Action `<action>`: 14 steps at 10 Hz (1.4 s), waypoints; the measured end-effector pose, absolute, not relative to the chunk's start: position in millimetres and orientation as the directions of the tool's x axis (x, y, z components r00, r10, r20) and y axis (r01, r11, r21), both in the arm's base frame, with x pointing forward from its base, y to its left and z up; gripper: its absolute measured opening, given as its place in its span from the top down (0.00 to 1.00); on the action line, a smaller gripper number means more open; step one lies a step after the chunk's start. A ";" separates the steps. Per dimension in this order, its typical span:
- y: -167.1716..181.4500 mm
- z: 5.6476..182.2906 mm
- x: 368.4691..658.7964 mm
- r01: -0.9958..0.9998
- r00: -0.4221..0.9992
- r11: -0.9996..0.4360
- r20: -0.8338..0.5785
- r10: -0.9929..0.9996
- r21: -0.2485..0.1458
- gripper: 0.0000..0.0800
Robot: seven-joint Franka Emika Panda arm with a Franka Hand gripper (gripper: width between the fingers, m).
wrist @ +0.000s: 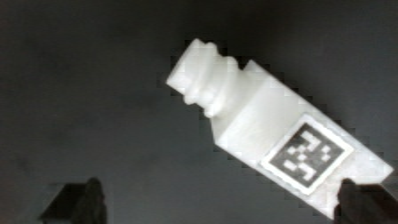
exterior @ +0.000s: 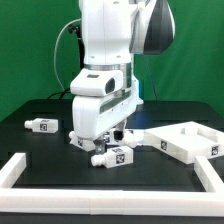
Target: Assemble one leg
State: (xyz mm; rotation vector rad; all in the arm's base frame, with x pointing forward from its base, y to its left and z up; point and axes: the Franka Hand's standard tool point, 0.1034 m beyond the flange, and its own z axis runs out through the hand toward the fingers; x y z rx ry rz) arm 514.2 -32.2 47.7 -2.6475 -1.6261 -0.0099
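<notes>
A leg (wrist: 249, 100), a stubby white peg with a threaded end and a black-and-white tag (wrist: 306, 152), lies on the black table and fills the wrist view. My gripper (wrist: 221, 205) is open, with the dark fingertips (wrist: 75, 200) wide apart at the frame's edge; the leg's tagged end lies close to one of them and nothing is held. In the exterior view the gripper (exterior: 112, 135) hangs low over a leg (exterior: 113, 156) near the table's front. Three more legs lie nearby, two (exterior: 80, 140) beside the gripper and one (exterior: 40, 124) toward the exterior view's left.
The large flat white panel (exterior: 185, 140) lies at the exterior view's right. White border rails run along the front left (exterior: 20, 170) and front right (exterior: 205, 172). A green backdrop stands behind the black table.
</notes>
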 end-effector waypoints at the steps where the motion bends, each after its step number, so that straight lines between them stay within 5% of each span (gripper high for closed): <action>1: -32.3 47.5 514.1 0.892 0.452 -0.452 0.023 0.892 -0.026 0.19; 4: -32.4 41.1 503.9 0.904 0.429 -0.429 0.028 0.903 -0.007 0.19; 8: -34.8 13.4 479.1 0.905 0.423 -0.422 0.015 0.906 -0.047 0.19; 12: -34.4 7.0 478.0 0.904 0.425 -0.424 0.014 0.905 -0.057 0.19; 13: -34.5 6.9 477.9 0.904 0.426 -0.424 0.014 0.905 -0.057 0.31; 14: -34.5 6.9 477.9 0.904 0.426 -0.424 0.014 0.905 -0.058 0.31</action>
